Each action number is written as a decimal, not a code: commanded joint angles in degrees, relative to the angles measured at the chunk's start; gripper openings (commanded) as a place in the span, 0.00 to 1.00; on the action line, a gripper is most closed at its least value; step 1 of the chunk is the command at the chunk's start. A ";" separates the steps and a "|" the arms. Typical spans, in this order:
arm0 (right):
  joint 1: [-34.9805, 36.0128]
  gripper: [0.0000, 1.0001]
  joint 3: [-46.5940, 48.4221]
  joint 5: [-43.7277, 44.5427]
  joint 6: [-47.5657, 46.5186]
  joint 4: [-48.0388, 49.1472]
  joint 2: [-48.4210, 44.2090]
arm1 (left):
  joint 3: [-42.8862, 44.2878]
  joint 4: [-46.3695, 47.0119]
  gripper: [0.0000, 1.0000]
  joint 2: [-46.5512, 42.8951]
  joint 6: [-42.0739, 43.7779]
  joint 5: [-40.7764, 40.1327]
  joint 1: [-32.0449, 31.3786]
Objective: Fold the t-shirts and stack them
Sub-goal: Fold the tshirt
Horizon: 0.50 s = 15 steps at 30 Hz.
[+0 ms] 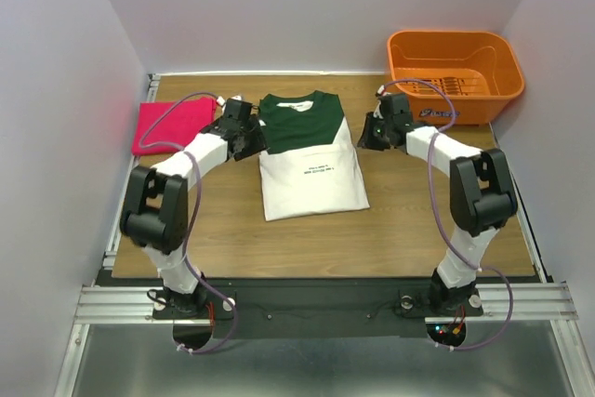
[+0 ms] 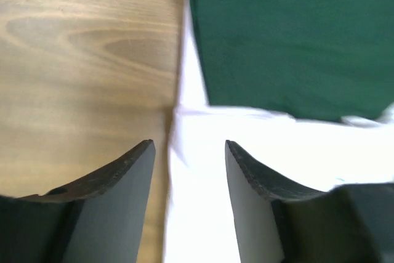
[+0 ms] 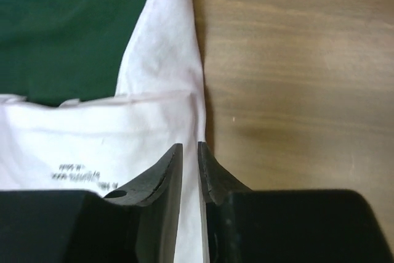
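**Layout.** The table [image 1: 418, 220] carries two folded t-shirts. The white and green t-shirt [image 1: 311, 160] lies flat near the centre. Its green part is toward the far side and its white part toward the near side. A small line of dark print [image 1: 314, 172] shows on the white part. The pink t-shirt [image 1: 172, 125] lies folded at the far left, well apart from the first. An orange basket [image 1: 456, 72] stands at the far right corner.

**Left arm.** The left arm [image 1: 200, 151] reaches to the left edge of the white and green t-shirt [image 2: 289, 35], about where green meets white. The left jaws stand apart with a clear gap. They straddle the edge of the cloth: white cloth shows in the gap and bare table [image 2: 80, 47] lies to the left of it. Nothing is gripped.

**Right arm.** The right arm [image 1: 437, 146] reaches to the right edge of the same t-shirt [image 3: 123, 140]. The right jaws stand almost together, with only a thin slit between them. The slit lines up with the edge of the white cloth, and bare table [image 3: 295, 60] lies just to the right. The right jaws do not pinch the cloth. The print [image 3: 77, 173] lies left of them.
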 commanded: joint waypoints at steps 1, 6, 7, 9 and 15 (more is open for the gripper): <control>-0.13 0.30 -3.20 0.01 0.77 -2.36 -9.61 | -5.38 -3.84 0.65 -11.51 -1.05 -5.05 -3.65; 0.31 0.52 -15.14 0.18 2.97 -7.73 -18.33 | -14.53 -9.64 0.71 -20.83 -7.11 -8.67 -11.65; 0.49 0.59 -16.82 0.09 3.76 -9.22 -21.04 | -17.59 -10.35 0.71 -22.75 -8.25 -8.85 -14.28; 1.28 0.64 -20.07 -0.08 4.64 -10.46 -23.34 | -20.51 -11.40 0.71 -24.61 -10.89 -8.58 -16.31; 2.51 0.82 -30.62 1.23 7.54 -11.87 -30.73 | -26.76 -11.85 0.71 -26.99 -17.31 -9.46 -20.72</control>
